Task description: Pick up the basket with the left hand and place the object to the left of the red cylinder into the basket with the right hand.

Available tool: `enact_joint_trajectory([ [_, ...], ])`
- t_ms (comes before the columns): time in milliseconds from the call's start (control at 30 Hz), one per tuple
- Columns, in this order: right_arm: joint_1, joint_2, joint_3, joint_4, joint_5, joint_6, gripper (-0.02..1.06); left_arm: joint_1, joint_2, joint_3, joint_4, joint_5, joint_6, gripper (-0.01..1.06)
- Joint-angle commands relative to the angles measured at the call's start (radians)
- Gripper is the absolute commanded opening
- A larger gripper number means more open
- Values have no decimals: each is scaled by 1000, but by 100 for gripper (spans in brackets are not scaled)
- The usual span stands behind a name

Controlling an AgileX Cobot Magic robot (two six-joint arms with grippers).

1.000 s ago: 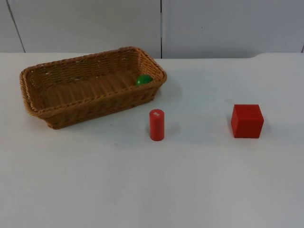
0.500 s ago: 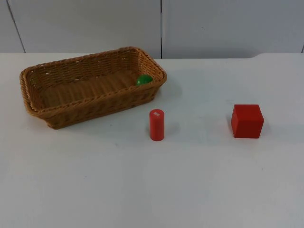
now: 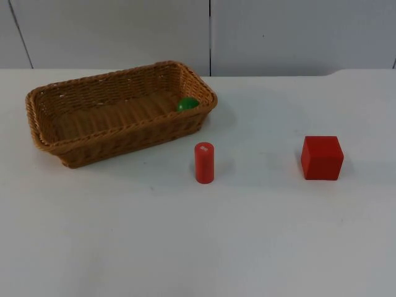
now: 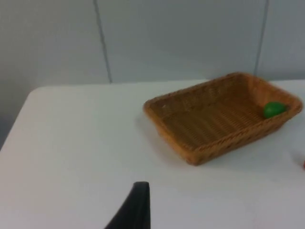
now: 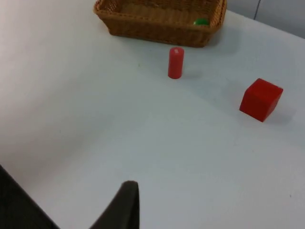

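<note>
My left gripper (image 4: 136, 210) and right gripper (image 5: 125, 206) hung above the white table (image 3: 185, 247), clear of everything; the right one was open, but I could not tell how the left was set. Nearest stood the upright red cylinder (image 3: 204, 163), the red cube (image 3: 322, 158) well apart to its right. Behind sat the wicker basket (image 3: 93, 139), a green ball (image 3: 187, 104) in its right end.

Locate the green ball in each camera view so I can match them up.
Top view: the green ball lies inside the wicker basket, in the corner nearest the red cylinder.
Left wrist view: the ball lies in the basket's end corner.
Right wrist view: the ball lies in the basket corner beyond the cylinder.
Shared landmark: the basket corner that holds the ball.
</note>
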Motion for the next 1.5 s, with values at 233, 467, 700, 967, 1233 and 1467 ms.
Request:
enact_joint_trajectory([
  [233,3,-3,5,-30,-11,39,104,-3,-4,3,53,14,-66,97],
  [467,3,-3,5,-30,-11,41,104,-3,-4,-1,53,45,-76,97],
  [700,3,-3,5,-30,-11,41,104,-3,-4,24,51,151,-89,97],
  [967,3,-3,5,-30,-11,41,104,-3,-4,24,34,151,-62,97],
  [1233,3,-3,5,-45,-11,61,104,-3,-4,24,34,151,-62,97],
  [1467,3,-3,5,-54,-13,79,104,-3,-4,24,34,151,-62,97],
])
